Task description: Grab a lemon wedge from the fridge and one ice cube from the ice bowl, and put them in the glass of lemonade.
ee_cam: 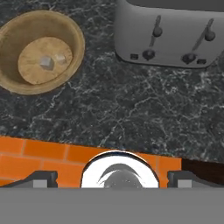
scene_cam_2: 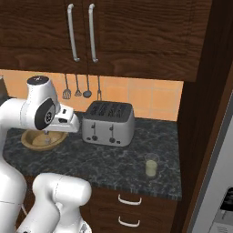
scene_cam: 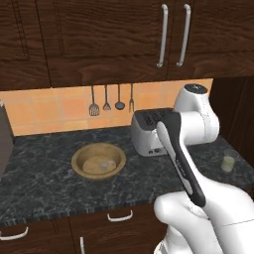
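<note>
The ice bowl, a round wooden bowl, sits on the dark counter left of the steel toaster, and small ice cubes lie in it. The glass of lemonade stands to the right of the toaster near the counter's front; it also shows at the far right. A strip of the grey fridge rises along the right edge. The lemon wedge is out of view. My gripper is open and empty, pointing down from high above the counter's front, with the bowl off to one side. Its fingers hang before the bowl.
A steel four-slot toaster stands between bowl and glass. Kitchen utensils hang on the orange tiled wall. Dark wooden cabinets with long handles hang overhead, and drawers run under the counter. A dark appliance sits at the far left.
</note>
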